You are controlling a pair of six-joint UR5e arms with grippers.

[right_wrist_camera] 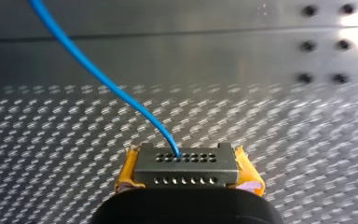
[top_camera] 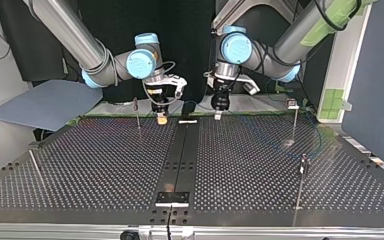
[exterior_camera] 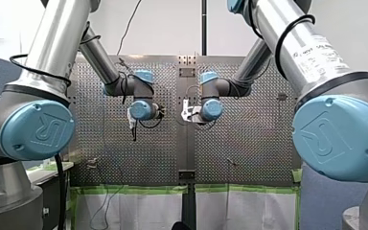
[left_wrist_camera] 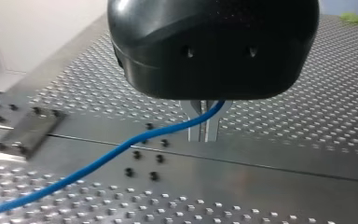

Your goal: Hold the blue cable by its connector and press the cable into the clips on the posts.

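Right wrist view: my right gripper (right_wrist_camera: pixel 189 171) is clamped on the connector (right_wrist_camera: pixel 186 165), a small metal block with two rows of holes; the yellow pads (right_wrist_camera: pixel 127 171) press on its two ends. The blue cable (right_wrist_camera: pixel 98 77) leaves the connector's upper row of holes and arcs up and away over the perforated table (right_wrist_camera: pixel 51 140), toward the plain metal strip beyond.

Left wrist view: my left gripper (left_wrist_camera: pixel 203 126) hangs just above the table's centre strip (left_wrist_camera: pixel 261 154). Its metal fingers (left_wrist_camera: pixel 194 126) are drawn close together with the cable pinched between them, just under the black body. From there the cable sags away across the strip and out over the studded plate, clear of the surface as far as I can tell.

Top view: both grippers point down at the far edge of the table, either side of the centre strip, near each other but apart; my right one is at the view's left, my left one at its right. The cable between them is only faintly readable here.

A thin post (top_camera: pixel 137 115) stands near my right gripper, on the view's left. A second post (top_camera: pixel 294 122), with a clip (top_camera: pixel 291 103) on top, stands well off at the right; a third (top_camera: pixel 301 187) is nearer the camera. I see no cable seated in any clip.
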